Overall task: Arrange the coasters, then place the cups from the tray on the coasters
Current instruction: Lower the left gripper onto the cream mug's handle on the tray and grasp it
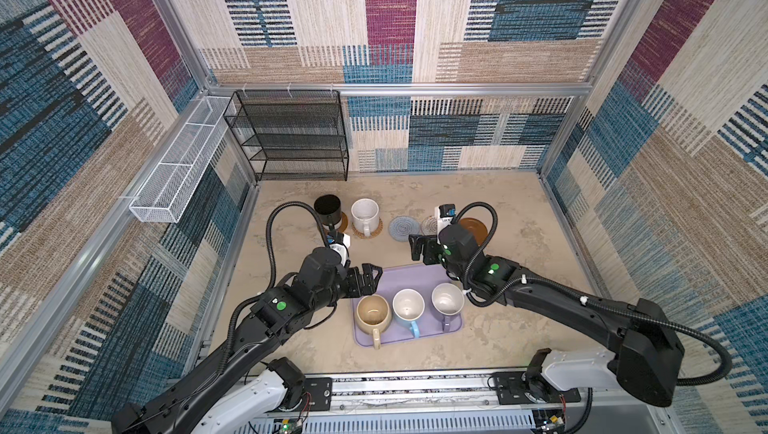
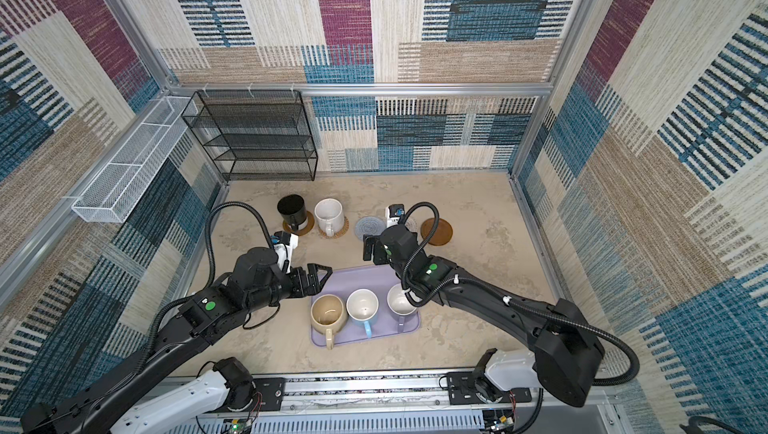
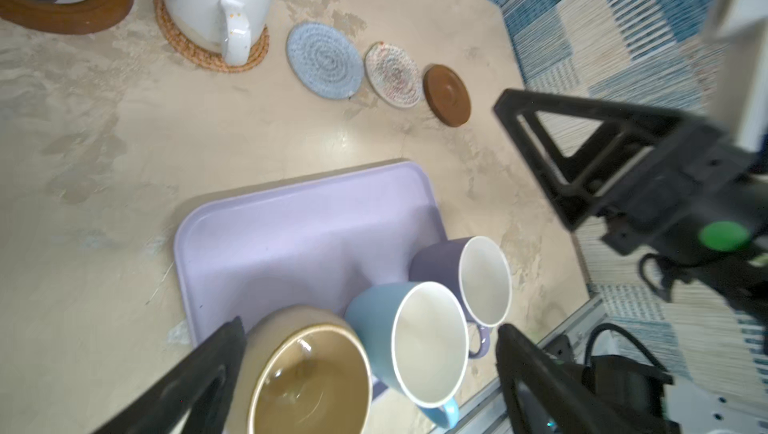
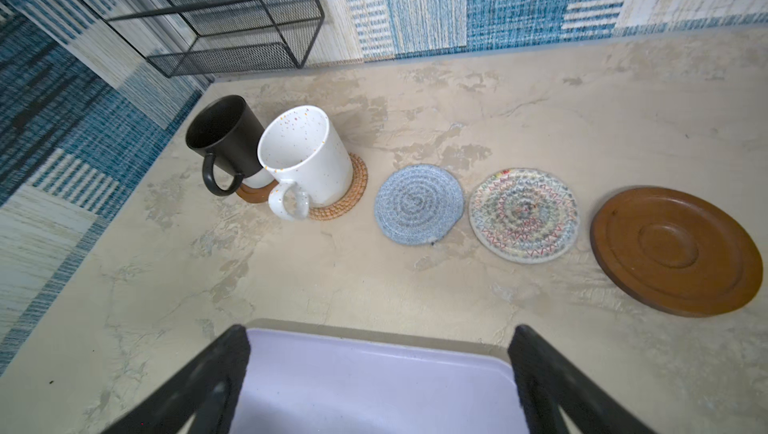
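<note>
A lavender tray (image 1: 415, 276) holds three cups in a row: beige (image 1: 372, 312), light blue (image 1: 408, 307) and lavender (image 1: 447, 299). Behind it, the black cup (image 1: 327, 208) stands on a brown coaster (image 1: 343, 224) and the speckled white cup (image 1: 365, 213) on a rattan coaster (image 1: 377, 231). To their right lie three bare coasters: blue-grey (image 4: 419, 203), white-grey (image 4: 523, 215) and brown (image 4: 675, 251). My left gripper (image 3: 372, 328) hovers open at the tray's left far corner, above the beige cup. My right gripper (image 4: 380, 330) hangs open and empty over the tray's far edge.
A black wire shelf (image 1: 291, 137) stands against the back wall at the left. A white wire basket (image 1: 183, 162) hangs on the left wall. A metal rail (image 1: 415, 386) with the arm bases runs along the front edge.
</note>
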Available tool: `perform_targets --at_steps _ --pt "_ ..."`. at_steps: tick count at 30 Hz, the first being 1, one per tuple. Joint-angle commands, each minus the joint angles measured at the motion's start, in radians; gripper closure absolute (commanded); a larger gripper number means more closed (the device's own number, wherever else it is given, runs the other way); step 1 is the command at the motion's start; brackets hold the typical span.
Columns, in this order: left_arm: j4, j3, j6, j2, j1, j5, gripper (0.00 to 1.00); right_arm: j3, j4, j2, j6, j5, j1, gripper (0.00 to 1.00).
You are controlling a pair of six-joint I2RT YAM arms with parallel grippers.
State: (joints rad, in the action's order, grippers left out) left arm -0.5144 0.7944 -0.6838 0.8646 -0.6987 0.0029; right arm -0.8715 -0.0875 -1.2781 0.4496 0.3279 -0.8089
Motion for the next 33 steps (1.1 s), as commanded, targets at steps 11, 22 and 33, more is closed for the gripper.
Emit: perform_targets --at_steps 11,22,33 --pt "-0.322 0.101 -0.057 0.168 -0.292 -0.111 0.00 0.205 0.111 0.205 -0.256 -0.458 0.033 0.00" --pt "-0.397 0.053 -0.188 0.243 -0.452 -0.306 0.00 0.244 0.141 0.221 -0.243 -0.482 0.033 0.00" --pt "-0.298 -0.059 -0.280 0.258 -0.518 -0.330 0.00 0.273 0.161 0.245 -0.247 -0.471 0.032 0.00"
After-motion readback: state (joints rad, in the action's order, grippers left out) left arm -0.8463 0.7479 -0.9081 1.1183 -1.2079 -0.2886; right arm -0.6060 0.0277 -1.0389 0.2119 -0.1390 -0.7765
